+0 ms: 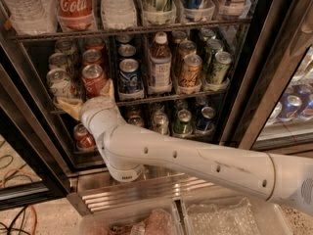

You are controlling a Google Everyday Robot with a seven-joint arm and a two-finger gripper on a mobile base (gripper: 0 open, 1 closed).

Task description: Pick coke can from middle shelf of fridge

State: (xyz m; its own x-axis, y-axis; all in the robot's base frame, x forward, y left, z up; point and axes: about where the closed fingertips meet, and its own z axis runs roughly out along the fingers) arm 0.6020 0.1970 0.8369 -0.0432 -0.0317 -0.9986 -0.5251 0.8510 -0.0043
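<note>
**A:** Where's the red aluminium coke can w/ the white script?

**B:** At the front of its lane on the thin dark wire middle shelf, left part of the dark-framed, glass-door fridge. More red cans sit behind it.

**A:** And the tan two-finger gripper?

**B:** Just below the can, at the shelf edge. It's spread wide and holds nothing. One finger sticks up betw. the coke can and the blue-and-white can on its right. The other points left, under the white-and-green can. Can't tell if either touches the coke can.

**A:** Anything in the way?

**B:** Those two neighbours, close on both sides. Further right are a brown bottle w/ white cap, a gold can and green cans. A large red Coca-Cola bottle stands on the rack above. The white jointed arm crosses in front of the lower rack.
</note>
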